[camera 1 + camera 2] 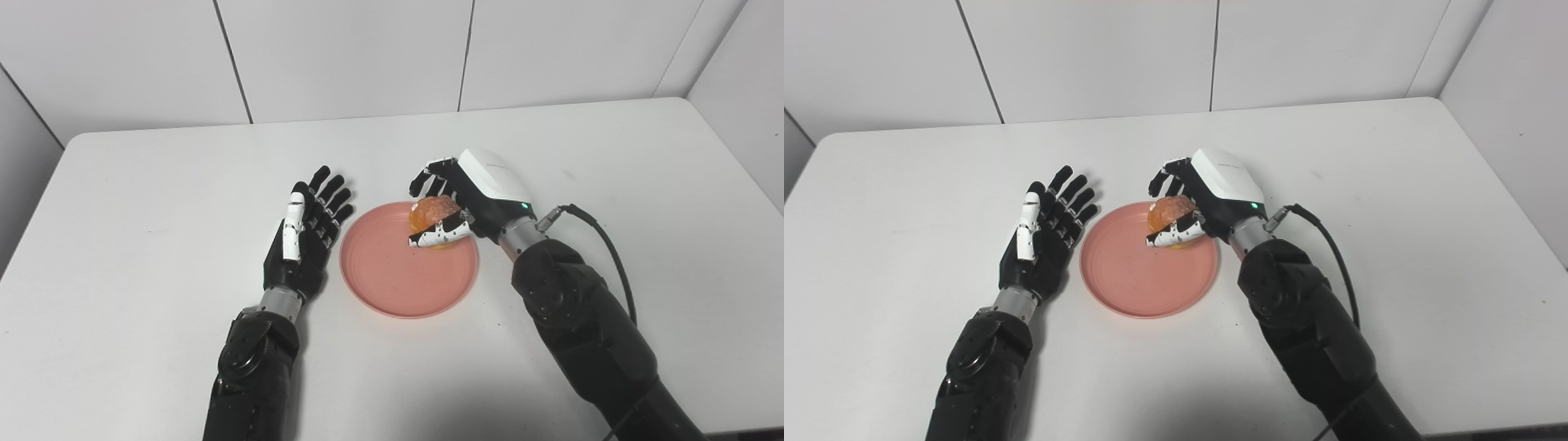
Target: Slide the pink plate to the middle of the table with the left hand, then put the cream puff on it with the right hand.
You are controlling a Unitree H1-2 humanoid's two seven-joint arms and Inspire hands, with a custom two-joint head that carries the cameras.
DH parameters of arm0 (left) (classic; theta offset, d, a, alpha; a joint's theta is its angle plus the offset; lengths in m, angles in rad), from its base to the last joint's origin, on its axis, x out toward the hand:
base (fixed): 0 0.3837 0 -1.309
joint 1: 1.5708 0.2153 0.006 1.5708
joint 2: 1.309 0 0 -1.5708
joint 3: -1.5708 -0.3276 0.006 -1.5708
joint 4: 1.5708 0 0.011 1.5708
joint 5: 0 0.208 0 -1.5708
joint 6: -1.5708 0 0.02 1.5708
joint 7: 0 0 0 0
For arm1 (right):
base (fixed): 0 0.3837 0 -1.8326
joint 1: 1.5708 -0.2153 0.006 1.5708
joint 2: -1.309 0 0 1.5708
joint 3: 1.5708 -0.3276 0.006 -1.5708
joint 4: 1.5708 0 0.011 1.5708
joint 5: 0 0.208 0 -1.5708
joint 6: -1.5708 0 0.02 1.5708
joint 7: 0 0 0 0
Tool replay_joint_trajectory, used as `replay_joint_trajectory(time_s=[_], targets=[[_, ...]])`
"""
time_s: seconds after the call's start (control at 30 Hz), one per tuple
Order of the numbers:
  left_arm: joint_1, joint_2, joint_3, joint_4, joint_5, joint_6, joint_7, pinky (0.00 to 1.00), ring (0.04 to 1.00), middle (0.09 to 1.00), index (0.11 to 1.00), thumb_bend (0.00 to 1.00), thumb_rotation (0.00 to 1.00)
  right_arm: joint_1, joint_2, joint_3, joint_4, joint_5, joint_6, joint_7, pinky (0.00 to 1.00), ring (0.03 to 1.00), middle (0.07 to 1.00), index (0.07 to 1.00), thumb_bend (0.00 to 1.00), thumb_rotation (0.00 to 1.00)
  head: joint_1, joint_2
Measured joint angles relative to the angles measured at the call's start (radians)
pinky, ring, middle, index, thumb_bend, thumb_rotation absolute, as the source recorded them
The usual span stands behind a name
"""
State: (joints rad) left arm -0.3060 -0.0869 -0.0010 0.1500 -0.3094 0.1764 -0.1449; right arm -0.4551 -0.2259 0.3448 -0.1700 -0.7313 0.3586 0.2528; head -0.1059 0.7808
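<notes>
Pink plate (392, 275) x1 | cream puff (432, 211) x1, gripped by right hand (468, 196) | left hand (306, 239) spread, holding nothing

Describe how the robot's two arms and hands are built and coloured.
Both arms are bulky matte black with a silver metal wrist ring. The left robot hand is black with a white thumb segment. The right robot hand has a glossy white back shell with a green light, black fingers and a black-and-white patterned thumb. A black cable plugs in at its wrist.
</notes>
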Motion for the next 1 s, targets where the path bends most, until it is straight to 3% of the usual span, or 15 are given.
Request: replay_joint_trajectory(time_s=[0.33, 0.47, 0.6, 1.0], targets=[[-0.002, -0.024, -0.009, -0.005, 0.03, 0.004, 0.032, 0.92, 0.922, 0.922, 0.908, 0.39, 1.0, 0.0, 0.024, 0.068, 0.036, -0.023, -0.021, 0.0, 0.3, 0.383, 0.431, 0.526, 0.52, 0.0, 0.041, 0.017], [-0.002, -0.025, -0.013, -0.006, 0.035, 0.004, 0.033, 0.91, 0.917, 0.919, 0.91, 0.4, 1.0, 0.0, 0.029, 0.082, 0.055, -0.027, -0.021, 0.0, 0.23, 0.316, 0.405, 0.523, 0.52, 0.0, 0.049, 0.02], [-0.002, -0.026, -0.014, -0.01, 0.037, 0.011, 0.038, 0.91, 0.919, 0.922, 0.913, 0.4, 1.0, 0.002, 0.034, 0.097, 0.068, -0.028, -0.024, -0.001, 0.21, 0.291, 0.469, 0.489, 0.53, 0.0, 0.057, 0.025], [-0.002, -0.032, -0.015, -0.025, 0.052, 0.036, 0.044, 0.9, 0.915, 0.917, 0.908, 0.4, 1.0, 0.018, 0.02, 0.128, 0.09, -0.047, -0.073, 0.0, 0.15, 0.23, 0.471, 0.487, 0.53, 0.0, 0.055, 0.031]])
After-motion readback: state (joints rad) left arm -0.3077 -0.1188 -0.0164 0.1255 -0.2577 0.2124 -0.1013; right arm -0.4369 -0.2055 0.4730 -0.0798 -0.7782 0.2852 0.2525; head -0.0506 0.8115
